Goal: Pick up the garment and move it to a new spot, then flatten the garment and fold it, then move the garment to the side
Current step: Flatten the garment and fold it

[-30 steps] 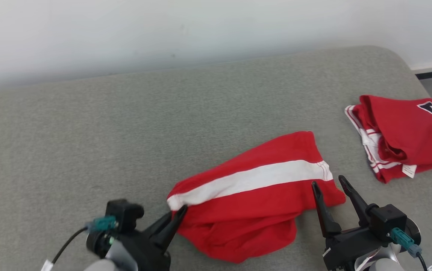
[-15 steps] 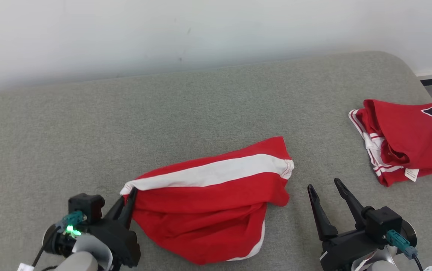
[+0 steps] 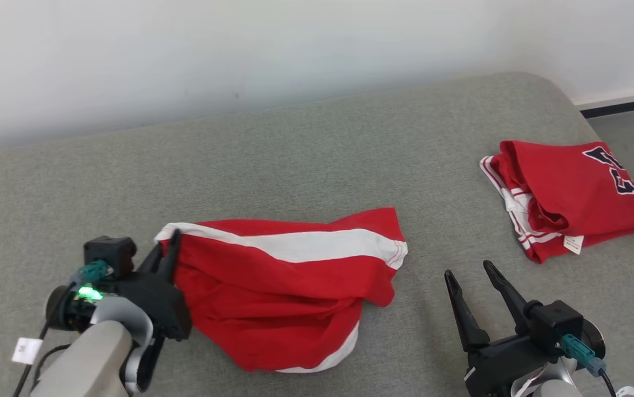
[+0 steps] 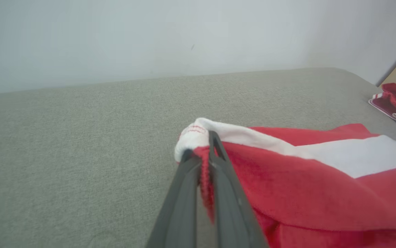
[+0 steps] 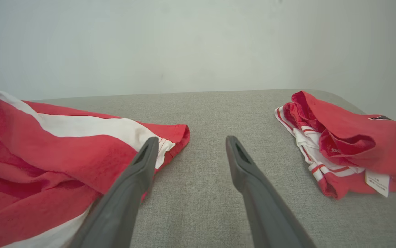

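Observation:
The garment [image 3: 283, 281] is red with a broad white stripe and lies rumpled on the grey cushion [image 3: 294, 160]. My left gripper [image 3: 169, 242] is shut on the garment's left corner, lifting it a little off the surface. In the left wrist view the two fingers [image 4: 218, 165] pinch the red cloth just below the white hem of the garment [image 4: 308, 179]. My right gripper [image 3: 467, 271] stands open to the right of the garment, apart from it. Its left finger [image 5: 142, 162] crosses in front of the garment's [image 5: 56, 148] right edge in the right wrist view.
A second red garment [image 3: 565, 198], folded with dark lettering and a white tag, lies at the cushion's far right and appears as the folded garment [image 5: 342, 144] in the right wrist view. A pale wall [image 3: 239, 49] runs behind the cushion. Floor [image 3: 631, 121] begins past its right end.
My left gripper has dragged the garment's corner leftward, sliding the whole garment along. The right gripper stayed open in place. The head camera shifted slightly.

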